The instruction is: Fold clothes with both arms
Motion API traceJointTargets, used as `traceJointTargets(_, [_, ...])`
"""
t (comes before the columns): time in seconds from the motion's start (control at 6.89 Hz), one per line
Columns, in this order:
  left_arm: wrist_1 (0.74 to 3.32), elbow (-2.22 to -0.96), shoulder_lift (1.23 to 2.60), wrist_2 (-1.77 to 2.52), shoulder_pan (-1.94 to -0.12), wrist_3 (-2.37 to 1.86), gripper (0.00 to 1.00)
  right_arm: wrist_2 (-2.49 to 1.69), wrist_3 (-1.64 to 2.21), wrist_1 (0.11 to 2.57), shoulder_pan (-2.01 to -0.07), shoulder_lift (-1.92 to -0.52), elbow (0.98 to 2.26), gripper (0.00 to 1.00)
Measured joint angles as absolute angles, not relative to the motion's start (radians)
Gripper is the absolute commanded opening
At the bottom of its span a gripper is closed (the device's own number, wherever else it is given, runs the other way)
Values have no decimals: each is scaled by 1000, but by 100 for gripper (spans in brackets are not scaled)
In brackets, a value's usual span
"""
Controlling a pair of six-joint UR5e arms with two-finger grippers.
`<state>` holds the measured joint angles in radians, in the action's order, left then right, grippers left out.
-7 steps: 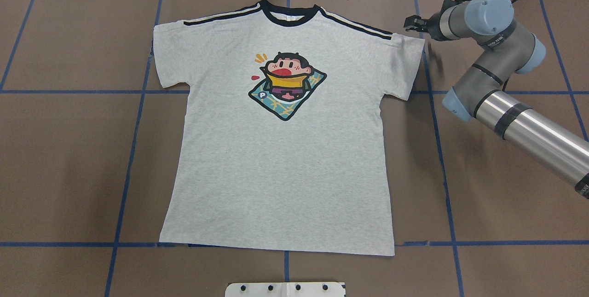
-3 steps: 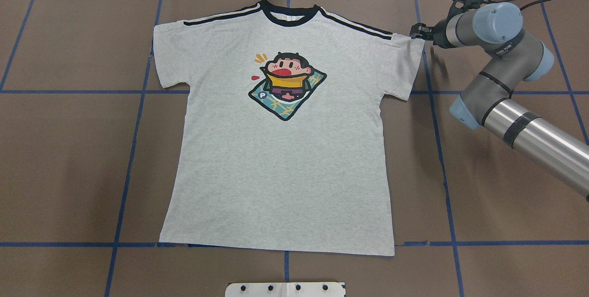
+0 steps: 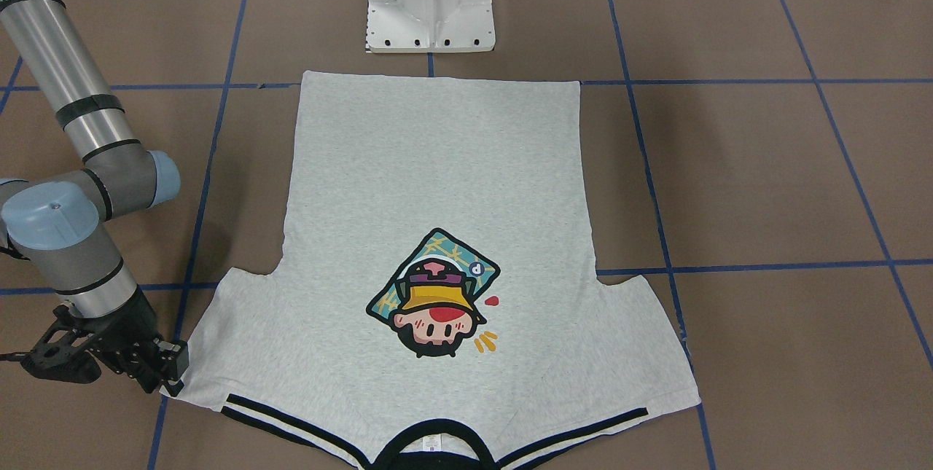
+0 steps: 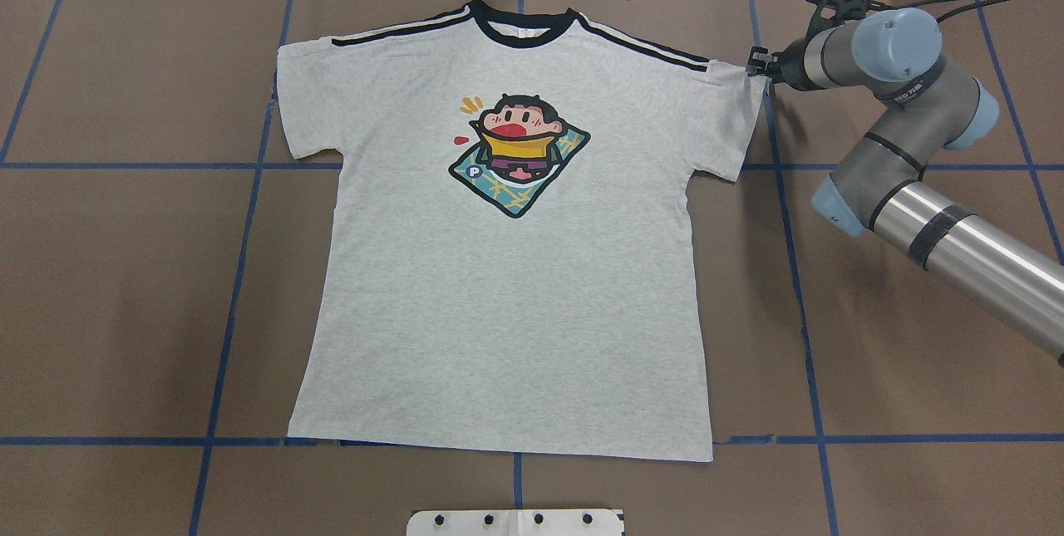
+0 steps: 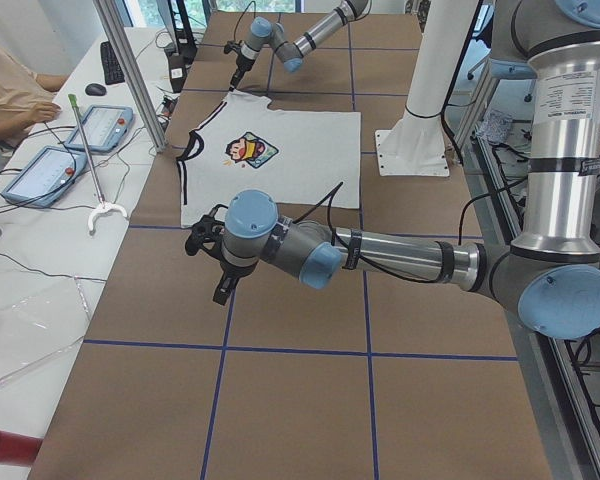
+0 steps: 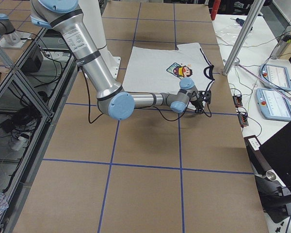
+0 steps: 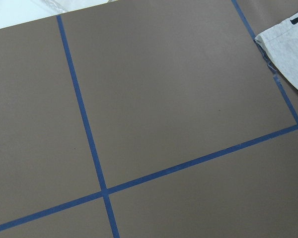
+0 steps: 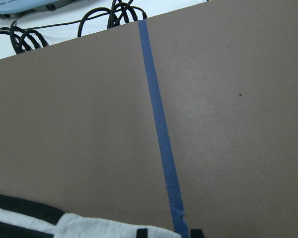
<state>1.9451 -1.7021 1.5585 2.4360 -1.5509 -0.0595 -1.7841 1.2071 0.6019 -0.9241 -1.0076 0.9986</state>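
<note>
Overhead exterior shows the table [image 4: 125, 270], covered in brown paper and crossed by blue tape lines. The T-shirt [image 4: 507, 312] lies spread flat at the table's middle, print side up. Its black collar [image 4: 521, 27] is near the far edge and its hem is toward the robot's edge. Both sleeves are laid out to the sides.

The right arm [image 4: 906, 120] reaches in from the table's right side, bent at the elbow, its wrist pointing at the shirt's right sleeve. The left arm [image 5: 400, 255] appears only in the exterior left view, stretched out high over bare paper toward the table's left end, well apart from the shirt. The white pedestal [image 3: 430, 11] stands at the robot's edge, just beyond the hem.

The right gripper [image 4: 758, 65] sits at the outer top corner of the right sleeve, touching the cloth's edge. Its fingers have not yet closed on the fabric. The left gripper [image 5: 221, 290] hangs pointing down above the paper. How far it is open cannot be told.
</note>
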Motion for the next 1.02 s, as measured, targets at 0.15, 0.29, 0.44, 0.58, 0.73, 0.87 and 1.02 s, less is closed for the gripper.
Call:
traceJointTargets(0.15, [1945,-1701,1559,2436,-1551,-58,100,-1806,1207,602,-925,-1006,1000,0])
traceJointTargets(0.29, [1945,-1700,1559,2435,-1551,-57,100,-1825,1207,601,-927,-1004,1002,0])
traceJointTargets(0.44, [1945,-1700,1559,2435,-1551,-57,100,-1834,1208,602,-927,-1001,1013,0])
traceJointTargets(0.58, [1945,-1701,1559,2434,-1551,-58,100,-1839,1216,604,-925,-996,1043,0])
traceJointTargets(0.73, [1945,-1703,1559,2435,-1551,-59,100,-1841,1261,614,-912,-980,1087,0])
traceJointTargets(0.87, [1945,-1704,1558,2435,-1551,-59,100,-1838,1330,650,-884,-943,1119,0])
traceJointTargets(1.02, [1945,-1706,1558,2436,-1551,-60,100,-1821,1373,727,-853,-887,1129,0])
